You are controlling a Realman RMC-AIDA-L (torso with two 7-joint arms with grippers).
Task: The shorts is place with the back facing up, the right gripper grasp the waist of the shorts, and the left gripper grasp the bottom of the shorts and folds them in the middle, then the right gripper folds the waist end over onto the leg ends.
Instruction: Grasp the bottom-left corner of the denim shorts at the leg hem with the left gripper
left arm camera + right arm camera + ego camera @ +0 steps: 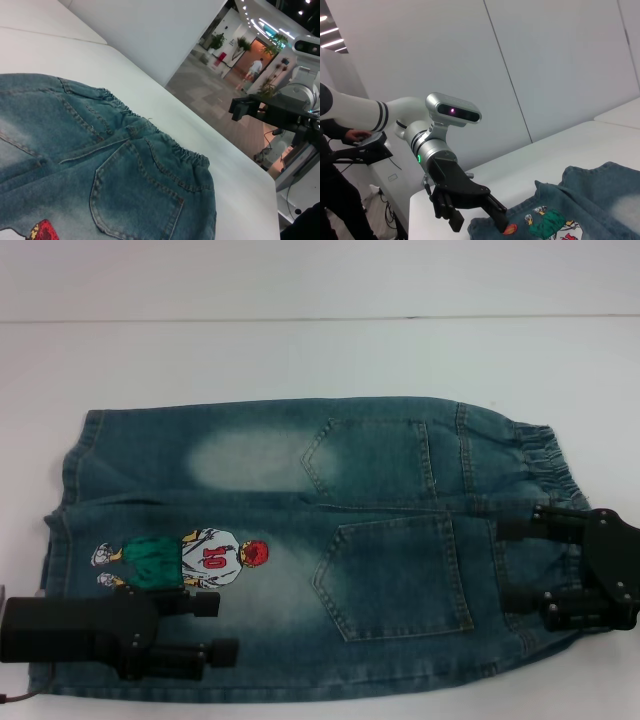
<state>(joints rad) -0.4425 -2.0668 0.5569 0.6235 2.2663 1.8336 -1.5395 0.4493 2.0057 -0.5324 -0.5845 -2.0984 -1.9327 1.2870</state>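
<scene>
White table (pixel 300 350), pale panelled wall (pixel 560 65), lobby with potted plants (pixel 217 41) beyond.

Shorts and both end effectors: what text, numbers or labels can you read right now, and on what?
"10": red number on the white jersey of the cartoon player printed on the shorts.
No readable text on the left end effector or the right end effector.

We are looking at a plain white desk (pixel 300 350) that is carrying a single garment. The shorts (pixel 300 540) are lying flat and spread directly on it, back pockets facing up, the elastic waistband toward our right and the leg hems toward our left.
</scene>
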